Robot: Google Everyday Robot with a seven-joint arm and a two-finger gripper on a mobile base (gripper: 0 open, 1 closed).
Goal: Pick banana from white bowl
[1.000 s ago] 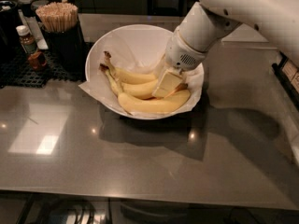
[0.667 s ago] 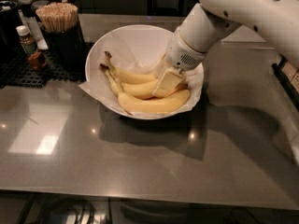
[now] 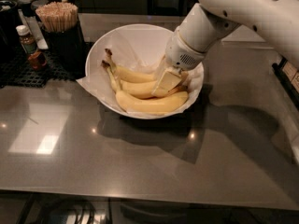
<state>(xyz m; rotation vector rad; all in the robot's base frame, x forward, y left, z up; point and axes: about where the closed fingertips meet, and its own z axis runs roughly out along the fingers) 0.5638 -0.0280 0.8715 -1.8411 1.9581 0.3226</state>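
Observation:
The white bowl [image 3: 140, 29], wide and lined with crinkled white paper, stands on the grey counter just left of centre. Three yellow bananas lie in it: one at the front [image 3: 149, 104], one in the middle [image 3: 135, 88] and one behind [image 3: 133, 74], with their stems pointing left. My gripper [image 3: 166, 80] reaches down into the right half of the bowl from the white arm [image 3: 243, 8]. Its cream tip rests against the right end of the middle banana. The wrist hides the right ends of the middle and back bananas and the bowl's far right wall.
A dark cup of wooden sticks [image 3: 58, 17] stands just left of the bowl, almost touching its rim. A small brown bottle [image 3: 28, 43] and other containers sit on a black mat [image 3: 21, 73] at the far left. Grey counter [image 3: 140, 162] stretches out in front.

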